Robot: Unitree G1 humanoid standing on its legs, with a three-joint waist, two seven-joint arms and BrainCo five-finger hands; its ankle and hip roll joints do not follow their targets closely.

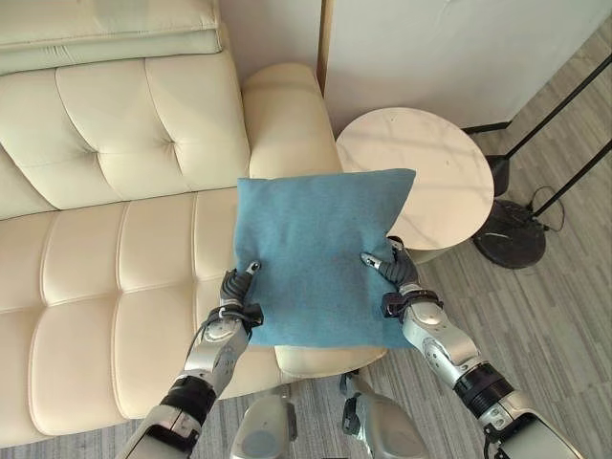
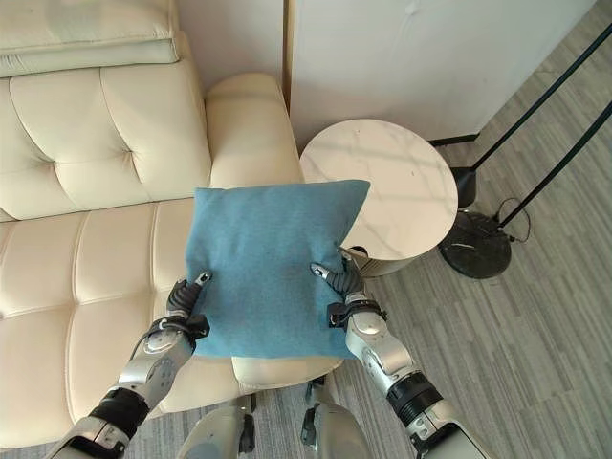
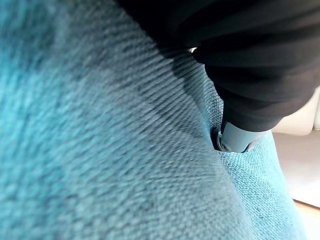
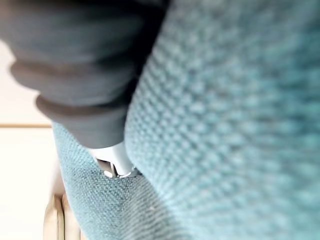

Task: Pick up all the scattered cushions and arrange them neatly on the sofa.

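A blue square cushion (image 1: 320,253) hangs flat between my two hands, above the right end of the cream sofa (image 1: 105,277) and its armrest (image 1: 287,115). My left hand (image 1: 237,298) pinches the cushion's lower left edge, thumb on top and fingers underneath. On the lower right edge my right hand (image 1: 394,273) grips the same way. Blue weave (image 3: 100,150) presses close against the left wrist camera, and the cushion cloth (image 4: 225,125) lies right against the right wrist camera too.
A round pale side table (image 1: 421,172) stands right of the armrest, partly under the cushion's corner. A black floor-lamp base (image 1: 512,234) with thin poles sits further right on the grey wood floor. A cream back cushion (image 1: 105,38) tops the sofa back.
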